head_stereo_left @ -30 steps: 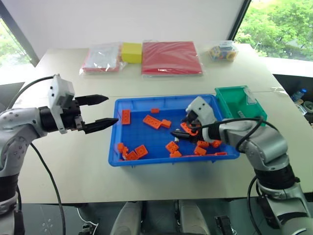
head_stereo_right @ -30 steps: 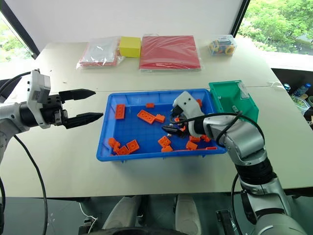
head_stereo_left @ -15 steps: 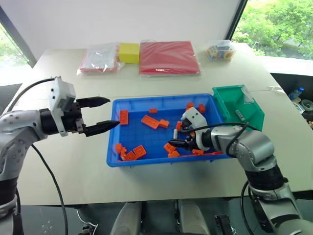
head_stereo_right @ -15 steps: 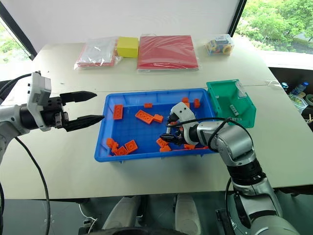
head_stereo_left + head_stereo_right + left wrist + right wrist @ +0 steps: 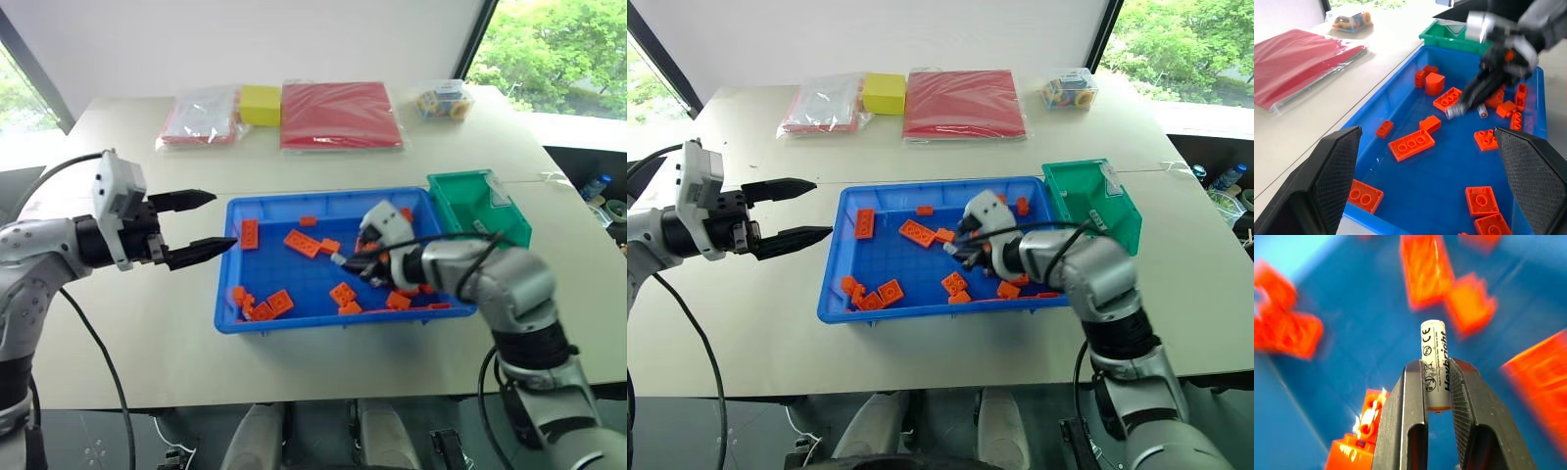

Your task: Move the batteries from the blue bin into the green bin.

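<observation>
Right gripper [image 5: 1439,382] jaws clamp one battery [image 5: 1434,363] over the blue bin [image 5: 257,320]; left gripper [image 5: 208,222] jaws gape

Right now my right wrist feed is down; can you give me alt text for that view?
The right pincer is shut on a small silvery-grey cylindrical battery, which sticks out past the black fingers. Beyond it lies the floor of the shallow bright-blue plastic bin, scattered with blurred orange toy bricks.

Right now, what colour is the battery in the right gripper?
Silvery white with black print, the battery shows best in the right wrist view, clamped in the right gripper.
</observation>
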`<state>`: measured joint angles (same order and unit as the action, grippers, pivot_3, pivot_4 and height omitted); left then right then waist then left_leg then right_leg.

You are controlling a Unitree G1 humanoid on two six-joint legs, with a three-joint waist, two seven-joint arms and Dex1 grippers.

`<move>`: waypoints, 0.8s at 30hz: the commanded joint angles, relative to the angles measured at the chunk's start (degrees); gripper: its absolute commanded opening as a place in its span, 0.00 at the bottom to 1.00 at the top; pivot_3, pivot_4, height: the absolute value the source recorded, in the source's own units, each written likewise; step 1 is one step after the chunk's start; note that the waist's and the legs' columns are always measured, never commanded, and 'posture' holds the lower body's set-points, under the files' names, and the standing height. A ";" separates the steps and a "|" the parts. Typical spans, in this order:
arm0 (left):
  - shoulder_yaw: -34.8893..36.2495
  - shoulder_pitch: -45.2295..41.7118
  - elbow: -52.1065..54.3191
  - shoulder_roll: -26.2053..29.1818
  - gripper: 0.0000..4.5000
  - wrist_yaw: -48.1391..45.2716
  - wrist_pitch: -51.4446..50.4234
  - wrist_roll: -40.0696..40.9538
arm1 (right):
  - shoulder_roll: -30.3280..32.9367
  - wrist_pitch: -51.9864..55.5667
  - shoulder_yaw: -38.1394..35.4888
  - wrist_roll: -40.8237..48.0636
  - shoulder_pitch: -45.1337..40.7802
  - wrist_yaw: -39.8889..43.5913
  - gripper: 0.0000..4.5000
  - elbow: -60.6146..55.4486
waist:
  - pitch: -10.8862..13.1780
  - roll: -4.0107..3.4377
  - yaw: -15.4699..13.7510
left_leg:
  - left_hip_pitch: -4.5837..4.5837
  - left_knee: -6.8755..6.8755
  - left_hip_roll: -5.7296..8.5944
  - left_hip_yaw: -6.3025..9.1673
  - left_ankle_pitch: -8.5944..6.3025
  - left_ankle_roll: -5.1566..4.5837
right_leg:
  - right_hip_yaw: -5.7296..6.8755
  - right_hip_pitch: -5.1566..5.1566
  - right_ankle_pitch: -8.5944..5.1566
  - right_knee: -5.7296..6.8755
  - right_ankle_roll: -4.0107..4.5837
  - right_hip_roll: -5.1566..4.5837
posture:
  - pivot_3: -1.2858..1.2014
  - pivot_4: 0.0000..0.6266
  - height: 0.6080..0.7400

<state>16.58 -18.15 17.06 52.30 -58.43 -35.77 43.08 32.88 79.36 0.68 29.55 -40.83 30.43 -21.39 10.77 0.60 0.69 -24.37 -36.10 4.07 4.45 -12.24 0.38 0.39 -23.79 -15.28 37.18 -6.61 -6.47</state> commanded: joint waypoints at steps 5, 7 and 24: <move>-0.30 -2.02 -0.47 -0.32 1.00 -0.59 1.30 -0.29 | 19.58 -7.37 -10.84 -3.65 2.67 4.04 0.02 6.39 | -0.04 0.09 -0.82 | 0.00 0.06 0.01 0.01 -0.03 -0.05 | 0.08 0.11 -0.01 -0.19 0.00 -0.02 | 0.52 0.24 0.97; -1.07 -2.94 -1.00 -0.61 1.00 -0.83 1.51 -0.56 | 21.95 -10.91 -11.19 -5.10 6.59 4.64 0.02 8.87 | -0.04 0.09 -0.85 | 0.01 0.05 0.01 -0.06 -0.04 -0.06 | 0.05 0.11 -0.01 -0.19 -0.01 -0.06 | 0.52 0.24 0.97; -3.22 -6.11 -2.53 -1.16 1.00 -1.73 1.91 -1.41 | 24.12 -48.04 0.29 -8.27 11.97 30.72 0.79 6.81 | 0.03 0.07 0.03 | 0.09 -0.05 -0.07 -0.15 -0.04 -0.09 | 0.03 0.19 -0.02 -0.11 -0.06 0.00 | 0.52 0.24 0.97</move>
<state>12.48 -23.21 13.95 51.05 -60.03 -34.48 41.70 56.33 34.87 -1.19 22.13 -28.54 56.67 -14.86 10.80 0.67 0.72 -24.25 -36.17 4.00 4.31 -12.29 0.30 0.42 -23.56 -15.30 37.06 -6.67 -6.47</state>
